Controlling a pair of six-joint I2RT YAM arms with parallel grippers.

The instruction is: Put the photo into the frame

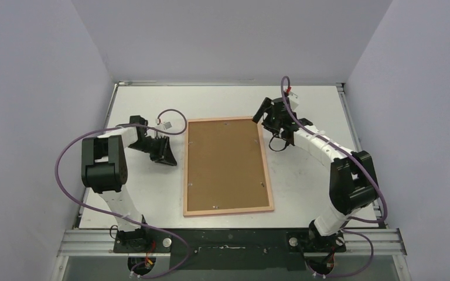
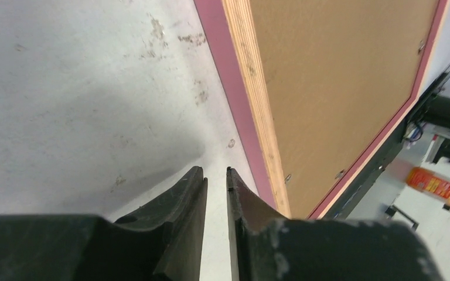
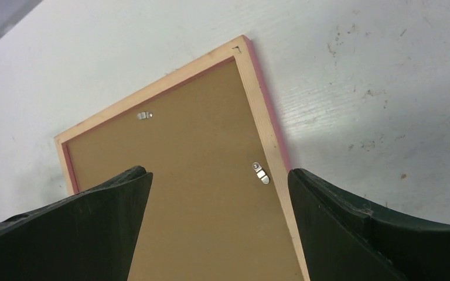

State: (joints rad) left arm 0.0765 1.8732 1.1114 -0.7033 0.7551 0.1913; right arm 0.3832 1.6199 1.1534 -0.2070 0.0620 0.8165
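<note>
The frame (image 1: 228, 211) lies face down in the middle of the surface (image 1: 152, 105), with the brown backing board (image 1: 225, 164) seated in it. I see no photo anywhere, so it may lie under the board. The left claw (image 1: 167, 157) sits low beside the frame's left edge, pressed almost together on nothing. The right claw (image 1: 268, 112) hangs spread wide above the frame's far right corner, near a metal tab (image 3: 261, 173). This looks like the closing-up step, and next probably comes turning that tab or flipping the frame.
</note>
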